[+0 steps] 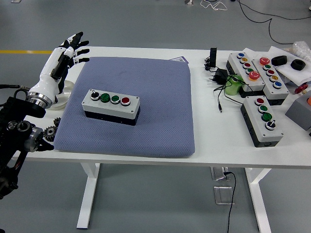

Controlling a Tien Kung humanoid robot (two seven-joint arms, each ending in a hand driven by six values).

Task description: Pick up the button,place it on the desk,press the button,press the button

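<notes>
A grey button box (pixel 111 106) with a black knob, two green buttons and a red button lies on the blue-grey pad (pixel 150 77), left of its middle. My left hand (pixel 72 48) is raised above the pad's far left corner, fingers spread and holding nothing, well clear of the box. My right arm is out of view.
Three more button boxes (pixel 263 120) (pixel 247 66) (pixel 270 74) lie at the table's right, with a black plug and cable (pixel 219 77), a green object (pixel 234 86) and black parts on white paper (pixel 289 63). Small gears (pixel 50 131) lie at the table's left edge.
</notes>
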